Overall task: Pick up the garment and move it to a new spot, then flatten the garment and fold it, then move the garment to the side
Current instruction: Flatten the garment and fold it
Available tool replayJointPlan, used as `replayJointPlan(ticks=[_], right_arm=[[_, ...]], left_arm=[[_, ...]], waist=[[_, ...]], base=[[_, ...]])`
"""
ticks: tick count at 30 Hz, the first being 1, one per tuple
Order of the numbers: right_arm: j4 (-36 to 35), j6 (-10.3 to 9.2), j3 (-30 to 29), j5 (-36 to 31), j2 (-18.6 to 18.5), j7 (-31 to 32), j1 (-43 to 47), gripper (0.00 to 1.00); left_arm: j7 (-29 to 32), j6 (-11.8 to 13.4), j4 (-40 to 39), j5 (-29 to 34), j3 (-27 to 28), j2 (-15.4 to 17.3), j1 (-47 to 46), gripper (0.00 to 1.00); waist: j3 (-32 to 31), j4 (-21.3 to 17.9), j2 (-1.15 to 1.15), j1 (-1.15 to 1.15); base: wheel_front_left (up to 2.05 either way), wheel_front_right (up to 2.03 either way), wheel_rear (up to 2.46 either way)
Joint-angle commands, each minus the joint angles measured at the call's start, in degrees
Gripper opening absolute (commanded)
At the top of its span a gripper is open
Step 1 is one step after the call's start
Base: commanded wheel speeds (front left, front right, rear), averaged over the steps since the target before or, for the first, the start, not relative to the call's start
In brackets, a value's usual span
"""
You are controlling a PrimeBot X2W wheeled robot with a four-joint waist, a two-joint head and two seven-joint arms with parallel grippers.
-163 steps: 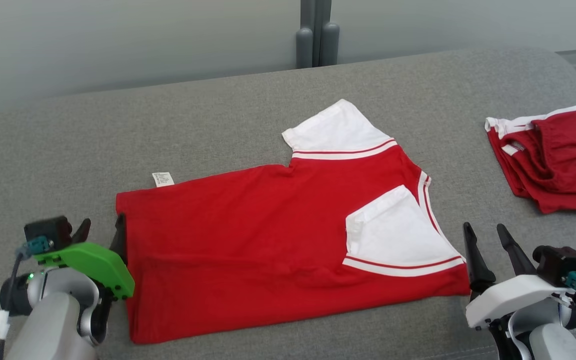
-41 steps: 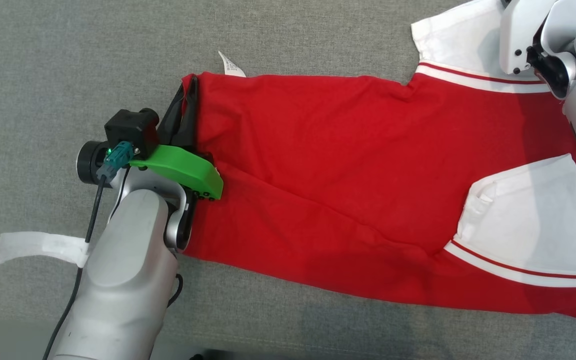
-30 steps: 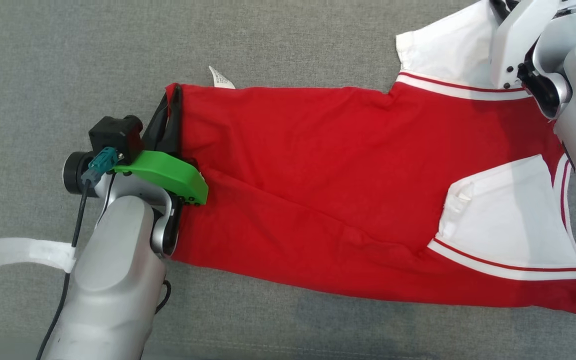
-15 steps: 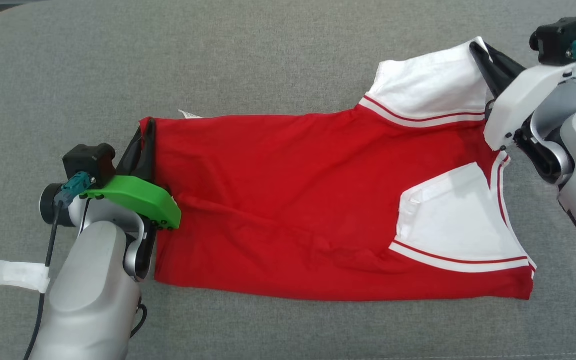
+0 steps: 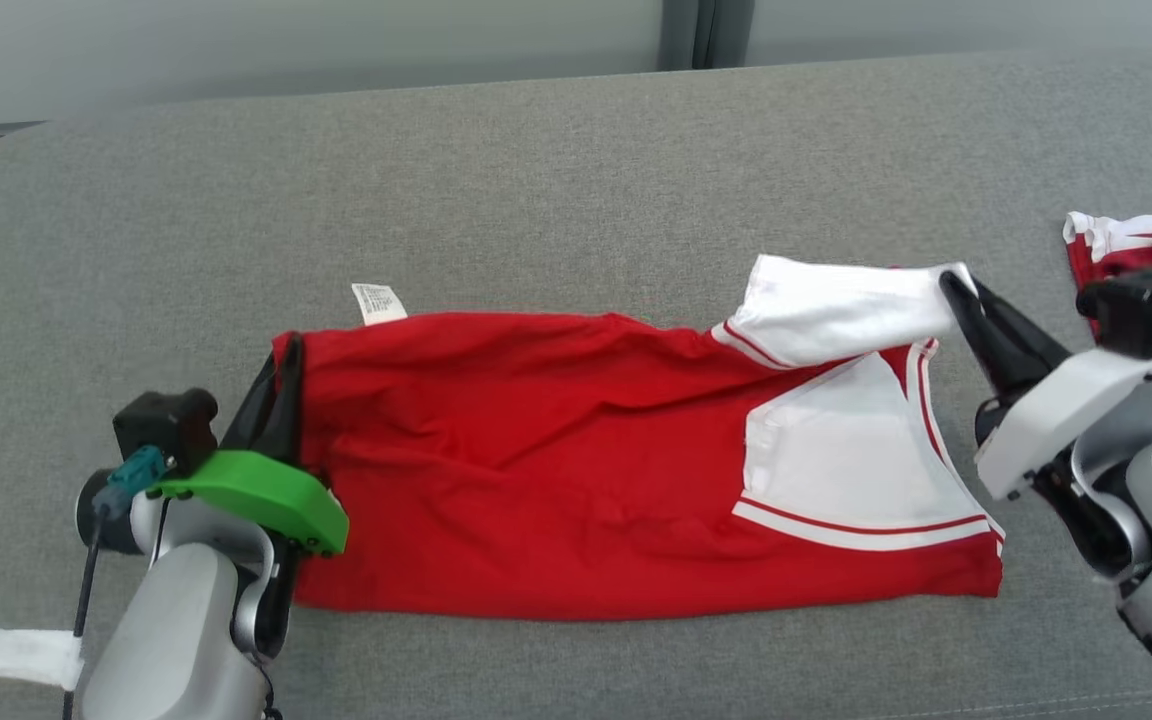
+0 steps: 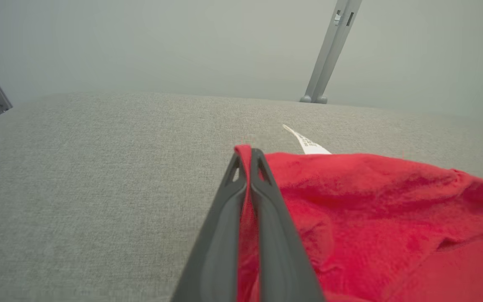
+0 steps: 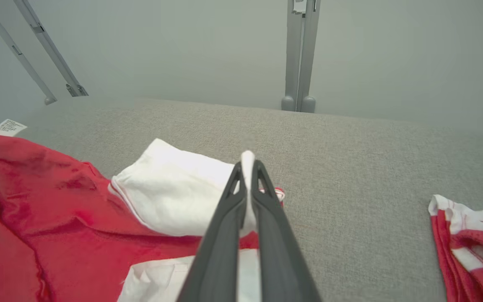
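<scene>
The left hand (image 5: 286, 350) is pressed shut and pinches the red corner at 10 o'clock on the garment (image 5: 556, 450). The garment is red with white sleeves and thin stripes. It lies long and a bit wrinkly across the middle of the grey tabletop (image 5: 536, 170). It looks soft, light and floppy, so corners are the best places to hold. At 2 o'clock the right hand (image 5: 951, 285) pinches the white sleeve (image 5: 836, 310) and holds it up a little.
</scene>
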Motion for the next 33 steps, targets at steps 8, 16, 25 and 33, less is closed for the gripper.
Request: replayJointPlan(ticks=[8,16,25,33], right_arm=[[-3.79,-0.06,-6.01,-2.80,4.34,0.98,11.59,0.00],[-1.94,-0.05,-7.06,-5.91,7.69,0.22,15.41,0.00],[1.44,-0.05,-6.13,-8.76,8.52,-2.63,17.10,0.11],[4.80,-0.05,-6.48,-11.41,9.51,-6.37,19.77,1.00]], left_arm=[[-0.07,1.96,-3.63,-3.00,1.55,0.08,8.48,0.00],[-0.42,2.87,-1.10,-4.14,1.20,-1.58,11.45,0.00],[-1.29,2.97,2.60,-4.87,1.54,-2.39,12.80,0.00],[-2.04,2.74,4.05,-6.27,3.22,-3.09,15.61,1.00]], waist=[[-1.06,-1.20,0.00,0.00],[-1.67,-1.37,0.00,0.00],[-2.88,-1.41,0.00,0.00],[-5.05,-2.03,0.00,0.00]], base=[[0.00,0.00,0.00],[0.00,0.00,0.00],[0.00,0.00,0.00],[0.00,0.00,0.00]])
